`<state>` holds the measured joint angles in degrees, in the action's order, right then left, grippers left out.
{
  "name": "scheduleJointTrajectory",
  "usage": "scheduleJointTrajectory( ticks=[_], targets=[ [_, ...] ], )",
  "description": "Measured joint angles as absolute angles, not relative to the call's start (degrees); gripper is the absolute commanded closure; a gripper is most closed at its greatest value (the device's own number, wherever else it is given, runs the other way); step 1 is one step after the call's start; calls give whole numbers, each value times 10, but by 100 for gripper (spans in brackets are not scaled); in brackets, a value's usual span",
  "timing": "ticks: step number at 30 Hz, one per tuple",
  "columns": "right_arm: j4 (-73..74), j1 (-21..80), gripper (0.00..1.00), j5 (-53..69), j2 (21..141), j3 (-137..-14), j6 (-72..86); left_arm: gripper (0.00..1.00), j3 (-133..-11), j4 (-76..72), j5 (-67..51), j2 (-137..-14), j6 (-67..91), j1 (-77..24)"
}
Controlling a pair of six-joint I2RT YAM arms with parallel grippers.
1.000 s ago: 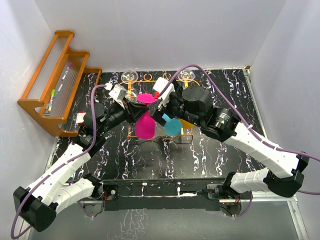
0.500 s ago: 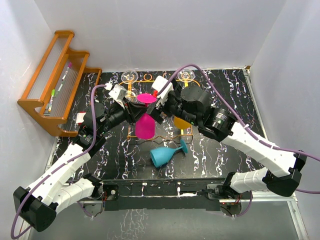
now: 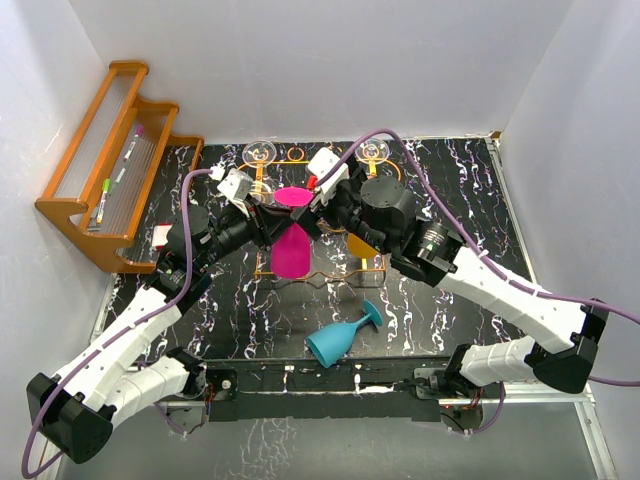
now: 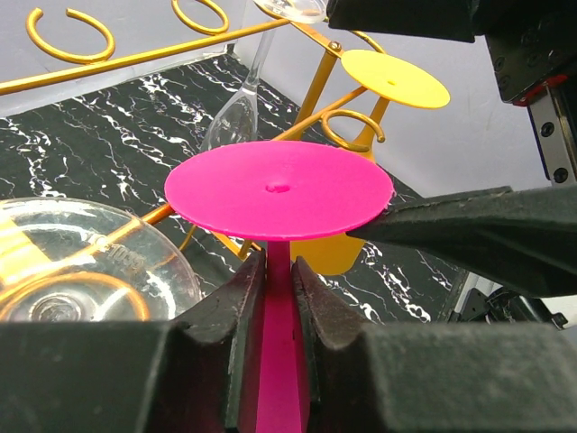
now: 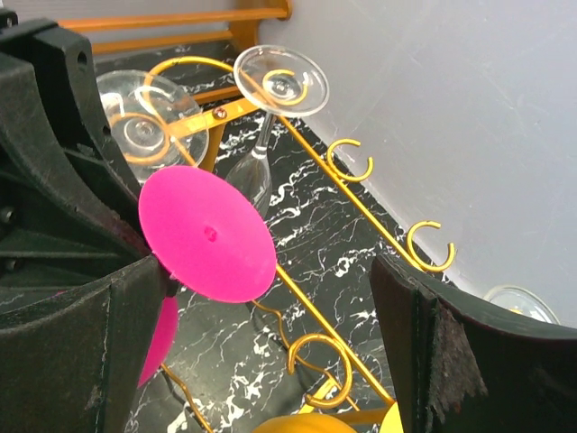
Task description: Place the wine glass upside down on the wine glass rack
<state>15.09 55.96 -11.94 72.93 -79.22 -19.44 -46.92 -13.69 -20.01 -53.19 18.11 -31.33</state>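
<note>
Displacement of the teal wine glass (image 3: 342, 338): a second ago it sat at the wine glass rack (image 4: 135, 59) beneath the right claw (image 5: 270, 280); it now lies on its side on the desk (image 3: 240, 310), nearer than the rack and well apart from it. The right claw is spread and holds nothing. The left claw (image 4: 278, 275) pinches the stem of the inverted pink wine glass (image 4: 278, 189), foot upward, at the rack's left half. Judged consequence: the teal glass must be retrieved and rehung.
</note>
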Motion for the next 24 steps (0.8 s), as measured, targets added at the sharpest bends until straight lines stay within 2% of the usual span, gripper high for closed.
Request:
scheduleJointTrajectory(
  ticks=[3, 24],
  targets=[
    [134, 560, 1, -126, 729, -789, -193, 80, -469, -137, -201, -532, 183, -313],
    [102, 562, 1, -164, 747, -760, -191, 76, -473, -120, -210, -523, 196, -313]
  ],
)
